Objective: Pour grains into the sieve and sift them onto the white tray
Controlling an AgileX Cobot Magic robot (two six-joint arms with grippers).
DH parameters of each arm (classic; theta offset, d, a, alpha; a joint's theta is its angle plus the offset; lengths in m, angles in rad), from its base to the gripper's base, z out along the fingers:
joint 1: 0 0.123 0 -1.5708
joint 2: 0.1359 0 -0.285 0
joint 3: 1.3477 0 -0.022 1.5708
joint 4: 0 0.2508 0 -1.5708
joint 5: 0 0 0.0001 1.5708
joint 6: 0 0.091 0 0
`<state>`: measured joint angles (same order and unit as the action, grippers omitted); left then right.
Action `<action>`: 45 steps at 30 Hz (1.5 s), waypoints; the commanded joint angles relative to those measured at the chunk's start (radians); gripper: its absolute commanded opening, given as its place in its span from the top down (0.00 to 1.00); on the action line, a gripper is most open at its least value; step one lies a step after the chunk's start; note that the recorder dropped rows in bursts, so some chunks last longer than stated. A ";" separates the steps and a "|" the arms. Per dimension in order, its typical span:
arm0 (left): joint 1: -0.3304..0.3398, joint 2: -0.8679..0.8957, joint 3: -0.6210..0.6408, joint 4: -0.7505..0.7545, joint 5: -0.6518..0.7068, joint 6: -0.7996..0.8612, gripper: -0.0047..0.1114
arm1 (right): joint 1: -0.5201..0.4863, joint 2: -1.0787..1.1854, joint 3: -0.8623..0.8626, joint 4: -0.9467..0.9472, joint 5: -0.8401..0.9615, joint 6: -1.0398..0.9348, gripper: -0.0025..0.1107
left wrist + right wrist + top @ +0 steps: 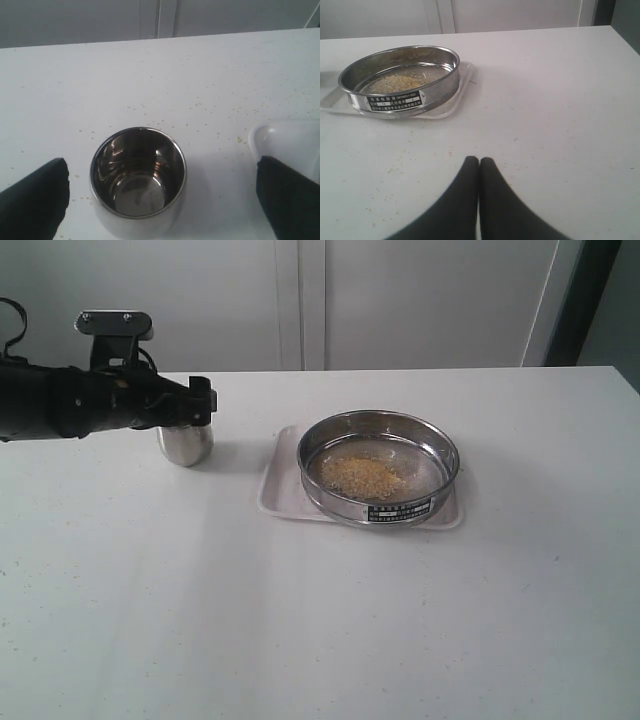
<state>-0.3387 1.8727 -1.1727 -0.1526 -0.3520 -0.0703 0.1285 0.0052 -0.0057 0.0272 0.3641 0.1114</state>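
Empty steel cup point(137, 175) is set at 9 o'clock of the sieve point(378, 468) on the white tray point(272, 485). Left gripper point(161, 165) is spread wide around cup, no contact; right gripper point(479, 161) is pressed closed, empty.

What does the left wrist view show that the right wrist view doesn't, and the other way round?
Left wrist only: a small round shiny steel cup, apparently empty, upright between the jaws of the open left gripper. Right wrist only: the wide round stainless-steel sieve with pale golden grains on its mesh, and the right gripper, shut. Both: the flat white plastic tray, the white table, and stray specks scattered on it.
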 commanded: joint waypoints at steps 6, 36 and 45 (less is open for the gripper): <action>0.000 -0.092 0.009 -0.007 0.127 0.008 0.36 | 0.003 -0.005 0.006 0.003 -0.014 -0.002 0.98; 0.131 -0.220 0.007 0.125 1.033 0.015 0.96 | 0.003 -0.005 0.006 0.003 -0.014 -0.002 0.98; 0.246 -0.281 0.008 0.125 1.161 -0.011 0.96 | 0.003 -0.005 0.006 0.003 -0.014 -0.002 0.98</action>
<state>-0.1167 1.6351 -1.1727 -0.0178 0.7581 -0.0691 0.1285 0.0052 -0.0057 0.0272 0.3641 0.1114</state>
